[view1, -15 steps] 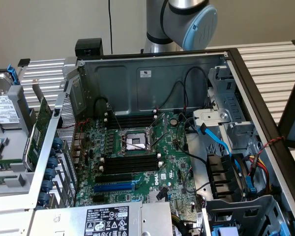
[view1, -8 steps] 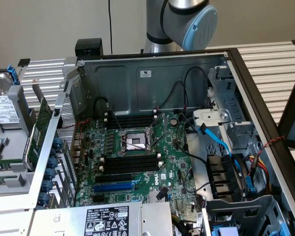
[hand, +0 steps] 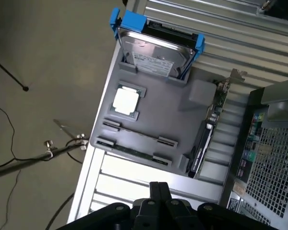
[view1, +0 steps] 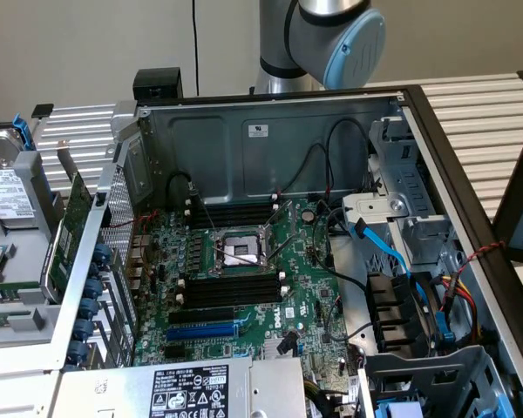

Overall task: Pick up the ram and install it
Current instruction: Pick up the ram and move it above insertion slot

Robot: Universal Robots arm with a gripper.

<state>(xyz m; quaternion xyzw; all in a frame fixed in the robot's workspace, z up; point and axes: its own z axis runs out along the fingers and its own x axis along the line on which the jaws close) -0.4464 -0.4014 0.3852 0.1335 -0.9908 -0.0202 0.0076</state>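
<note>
The ram [hand: 132, 150] is a long thin dark green stick standing on edge in the clips of a grey tray [hand: 175, 117], near the tray's edge. My gripper [hand: 158, 190] hangs high above the slatted table just off that edge, some way from the ram. Its two black fingers are pressed together with nothing between them. In the exterior view the open computer case holds the motherboard [view1: 305, 261]. Black memory slots [view1: 231, 292] with white end clips lie beside the CPU socket [view1: 240, 251], and they look unfilled.
The tray also carries a hard drive [hand: 156, 52] in a blue bracket, a CPU chip [hand: 126, 100] and a broader green expansion card [hand: 209, 129] standing on edge. The case's perforated wall [hand: 271, 163] rises beside the tray. Cables [view1: 383, 244] run through the case's right side.
</note>
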